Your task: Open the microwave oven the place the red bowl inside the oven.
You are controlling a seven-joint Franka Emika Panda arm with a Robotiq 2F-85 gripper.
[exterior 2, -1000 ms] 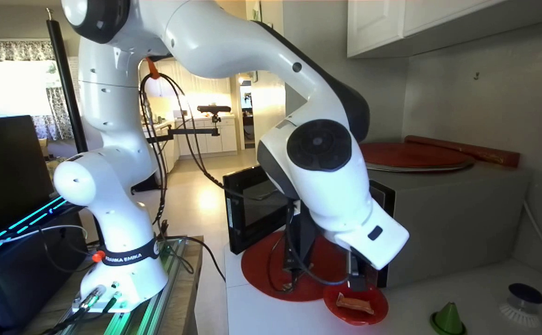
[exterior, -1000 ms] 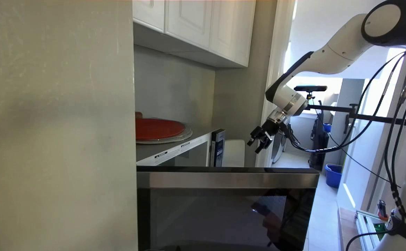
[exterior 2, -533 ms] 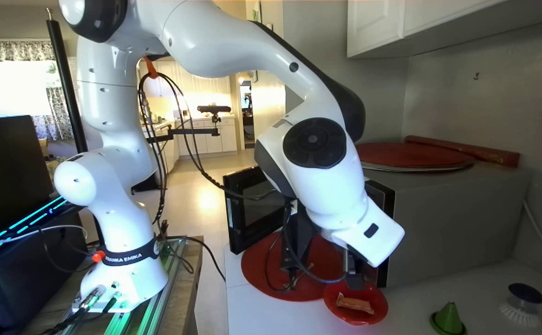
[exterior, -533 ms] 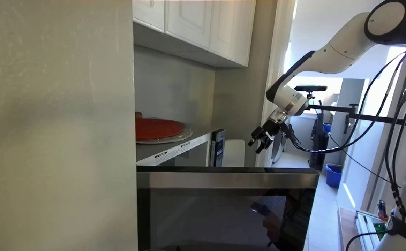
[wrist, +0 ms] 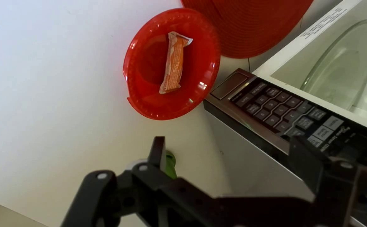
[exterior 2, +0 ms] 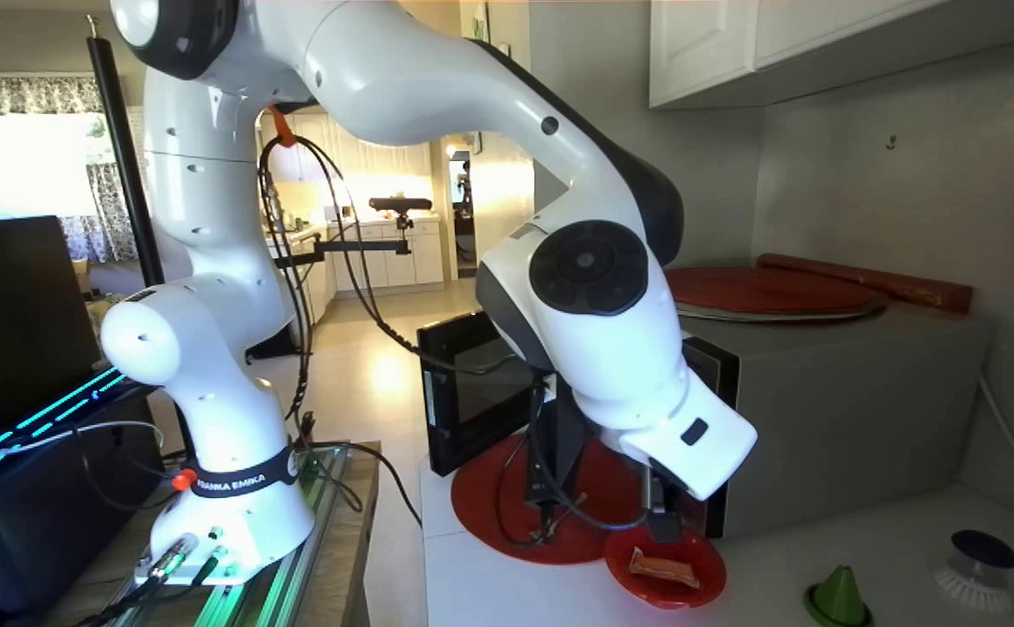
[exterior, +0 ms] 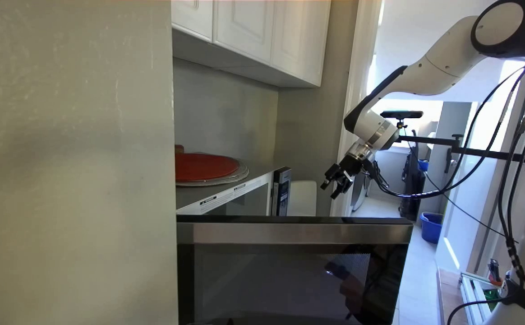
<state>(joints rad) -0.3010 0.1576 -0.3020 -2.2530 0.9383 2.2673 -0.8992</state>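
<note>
The robot arm (exterior: 429, 74) and its gripper (exterior: 329, 191) have shifted slightly rightward in an exterior view since a second ago.

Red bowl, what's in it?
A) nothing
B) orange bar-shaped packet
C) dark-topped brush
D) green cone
B: the wrist view shows an orange bar-shaped packet with crimped ends lying inside the red bowl.

glossy white arm (exterior 2: 446, 87), black band (exterior 2: 244, 478) reading franka emika, black cables (exterior: 411, 195), dark gripper (wrist: 230, 151)
</note>
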